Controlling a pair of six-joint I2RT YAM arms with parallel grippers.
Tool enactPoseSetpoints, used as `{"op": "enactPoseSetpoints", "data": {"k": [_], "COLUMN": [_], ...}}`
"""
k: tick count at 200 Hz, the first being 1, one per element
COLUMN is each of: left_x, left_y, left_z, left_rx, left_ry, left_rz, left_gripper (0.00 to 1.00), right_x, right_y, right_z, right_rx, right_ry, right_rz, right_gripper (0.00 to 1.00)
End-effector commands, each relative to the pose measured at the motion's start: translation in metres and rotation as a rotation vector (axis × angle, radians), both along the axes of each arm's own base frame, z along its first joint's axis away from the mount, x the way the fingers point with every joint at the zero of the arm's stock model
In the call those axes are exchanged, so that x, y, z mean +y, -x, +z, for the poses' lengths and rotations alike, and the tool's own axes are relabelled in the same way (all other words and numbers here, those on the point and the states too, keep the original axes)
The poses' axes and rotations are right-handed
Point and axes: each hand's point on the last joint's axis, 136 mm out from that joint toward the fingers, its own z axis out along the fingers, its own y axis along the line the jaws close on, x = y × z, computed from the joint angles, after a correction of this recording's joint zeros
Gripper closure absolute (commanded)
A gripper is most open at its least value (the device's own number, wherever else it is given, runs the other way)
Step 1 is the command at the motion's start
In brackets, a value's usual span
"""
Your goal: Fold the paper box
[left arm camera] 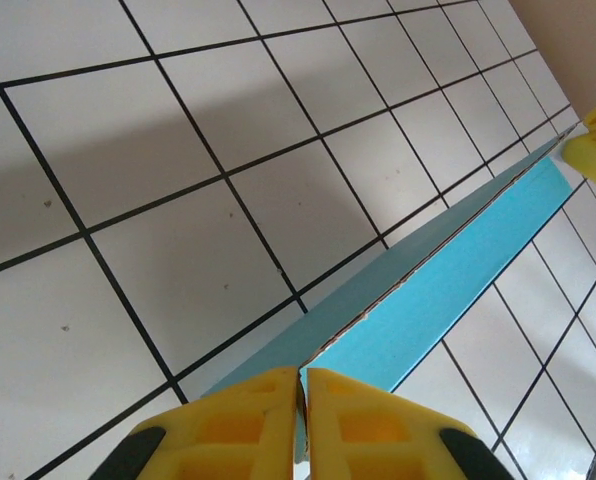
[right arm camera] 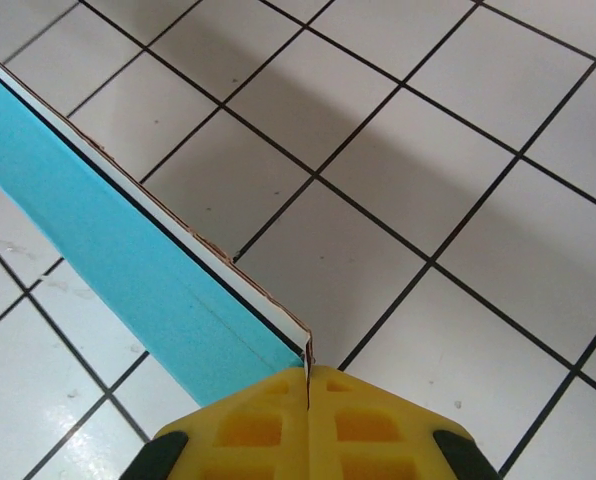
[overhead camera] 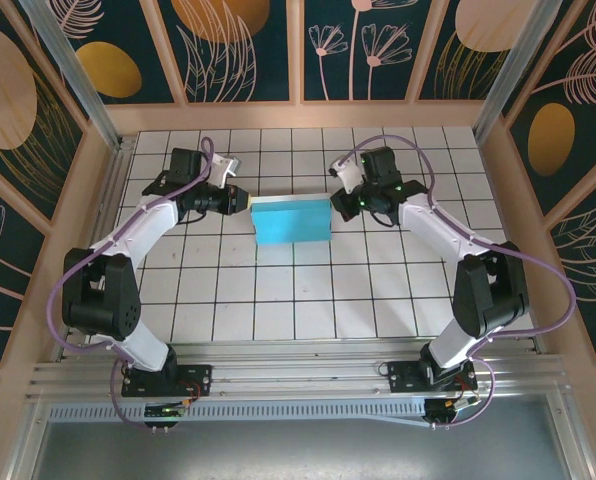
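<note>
The paper box (overhead camera: 291, 220) is held over the tiled table (overhead camera: 278, 300) between left gripper (left arm camera: 303, 385) and right gripper (right arm camera: 307, 378), each clamped on one end. Risk: unequal pull tears the thin card or slips one end free.

Left arm (overhead camera: 143, 228) and right arm (overhead camera: 443, 235): white link shells, black joint housings. A lilac cable (overhead camera: 49, 305) loops along each arm from base to wrist. Black base plates (overhead camera: 166, 381) sit on an aluminium rail (overhead camera: 298, 372). Each wrist carries a white camera housing (overhead camera: 224, 165). Green indicator lights (overhead camera: 364, 207) show on the right wrist. Jaws: yellow moulded pads (left arm camera: 233, 425) with rectangular recesses and black sections at their outer edges.
</note>
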Motion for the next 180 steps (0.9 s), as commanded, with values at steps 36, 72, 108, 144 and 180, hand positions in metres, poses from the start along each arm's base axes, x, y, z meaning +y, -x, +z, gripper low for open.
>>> {"op": "enactPoseSetpoints", "data": {"k": [36,72,108,144,180], "left_x": [-0.024,-0.021,-0.016,-0.020,-0.020], "left_y": [0.005,0.006,0.009,0.013,0.022], "left_z": [0.010,0.008,-0.004,-0.012,-0.020], "left_rx": [-0.002,0.018,0.061,0.118,0.145], "left_ry": [0.105,0.085,0.059,0.120,0.118], "left_rz": [0.030,0.053,0.084,0.126,0.145], "left_gripper": [0.89,0.89,0.89,0.90,0.91], "right_x": [0.013,0.016,0.017,0.017,0.020], "right_y": [0.001,0.003,0.003,0.003,0.004], "right_z": [0.003,0.001,0.004,0.005,0.008], "right_rx": [-0.079,-0.073,-0.076,-0.062,-0.033], "right_ry": [0.012,0.008,-0.003,-0.023,-0.064], "right_rz": [-0.037,-0.030,-0.030,-0.054,-0.076], "right_gripper": [1.00,1.00,1.00,1.00,1.00]}}
